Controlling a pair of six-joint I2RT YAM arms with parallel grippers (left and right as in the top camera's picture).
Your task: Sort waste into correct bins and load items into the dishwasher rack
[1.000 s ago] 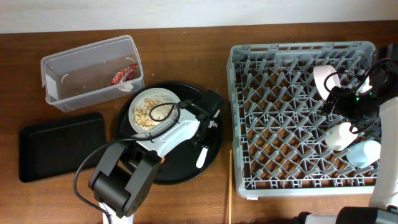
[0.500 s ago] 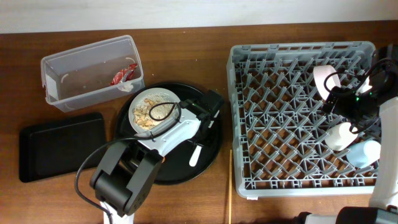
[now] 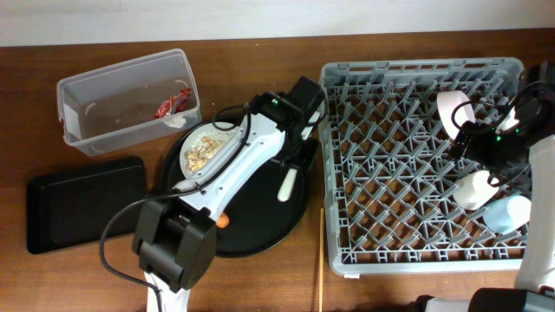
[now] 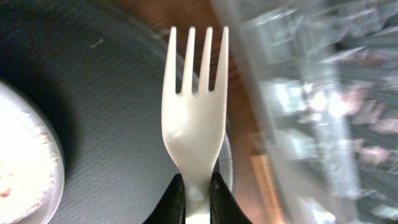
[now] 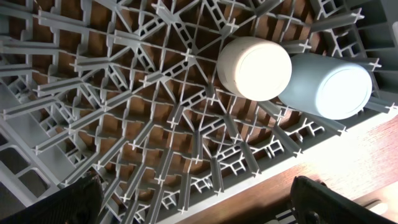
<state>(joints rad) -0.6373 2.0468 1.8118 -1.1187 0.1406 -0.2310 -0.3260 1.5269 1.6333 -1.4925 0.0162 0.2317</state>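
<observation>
The white plastic fork (image 4: 194, 112) is pinched by its handle in the left tool (image 4: 198, 198). It sits over the right rim of the round black tray (image 3: 260, 230), just beside the dishwasher rack (image 3: 408, 68). The right tool (image 5: 199, 205) hangs spread wide above the rack floor, near the small white cup (image 5: 254, 68).

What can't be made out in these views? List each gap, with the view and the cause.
Left wrist view: the fork handle, pinched in the left gripper and cut off by the bottom edge.
Left wrist view: the dishwasher rack, blurred.
Overhead: the white plate, its right side under the left arm.
</observation>
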